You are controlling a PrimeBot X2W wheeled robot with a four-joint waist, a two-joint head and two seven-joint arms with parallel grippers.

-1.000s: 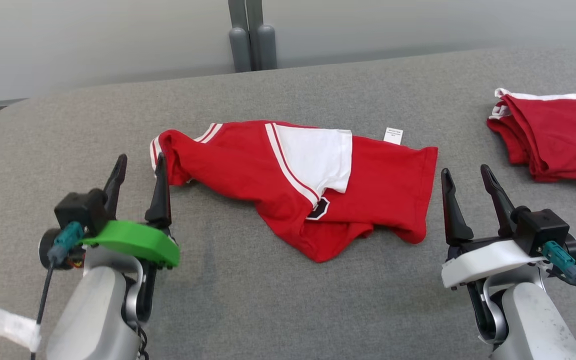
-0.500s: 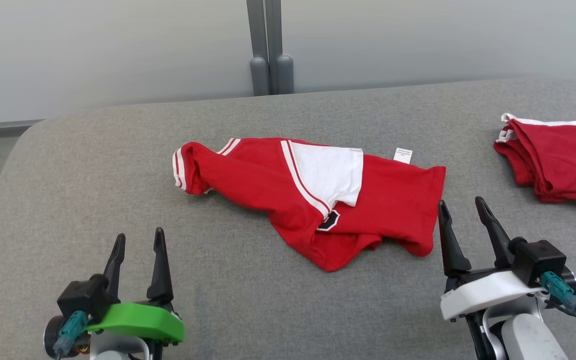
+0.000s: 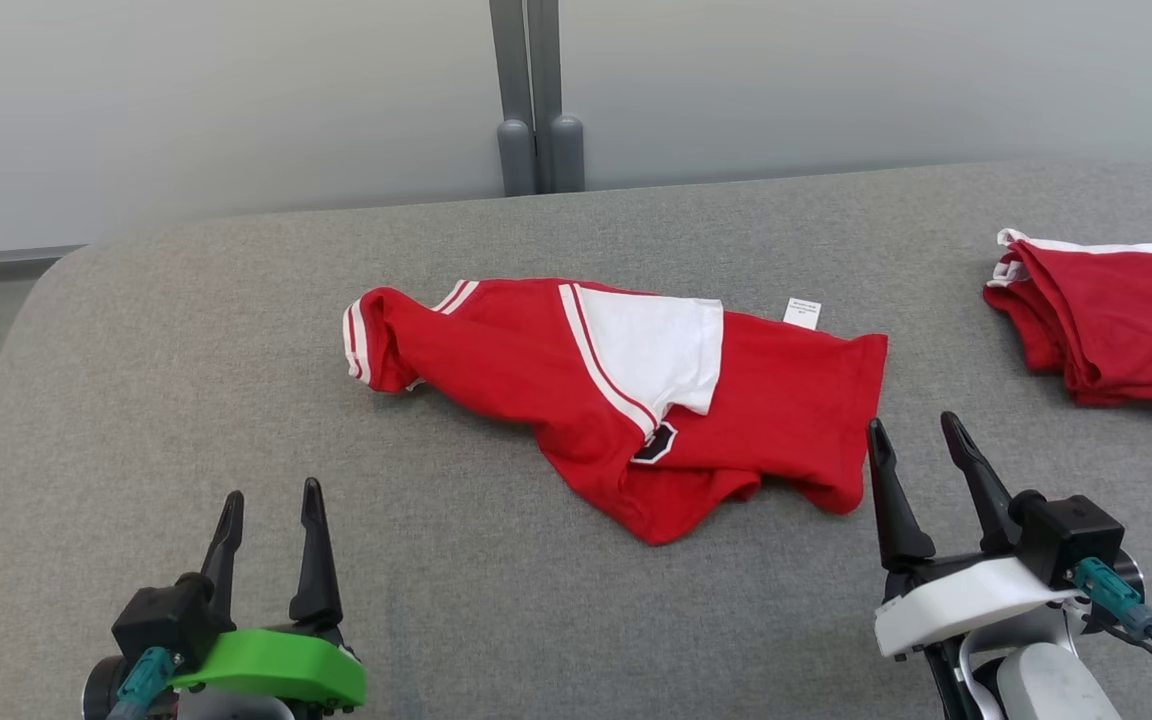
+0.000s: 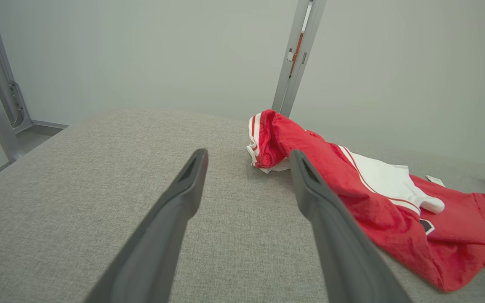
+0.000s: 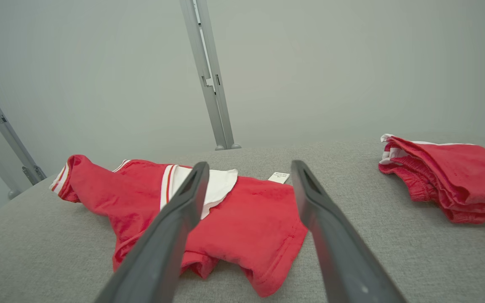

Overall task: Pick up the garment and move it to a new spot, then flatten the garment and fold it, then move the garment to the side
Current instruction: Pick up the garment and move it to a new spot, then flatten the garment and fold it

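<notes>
While garment [image 3: 786,400] lies crumpled | left gripper [image 3: 272,490] apart | right gripper [image 3: 911,421] just beside

The left gripper [image 3: 272,490] wears a green shell [image 3: 271,665], the right gripper [image 3: 911,420] a white shell [image 3: 966,592]. Both have tapered dark fingers [image 3: 316,560] and teal connectors [image 3: 1114,590].

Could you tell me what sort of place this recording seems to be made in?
Probably a test bay for folding clothes, not a home: a grey padded table, bare pale wall panels with a metal post, a crumpled red shirt and a folded red garment.
</notes>
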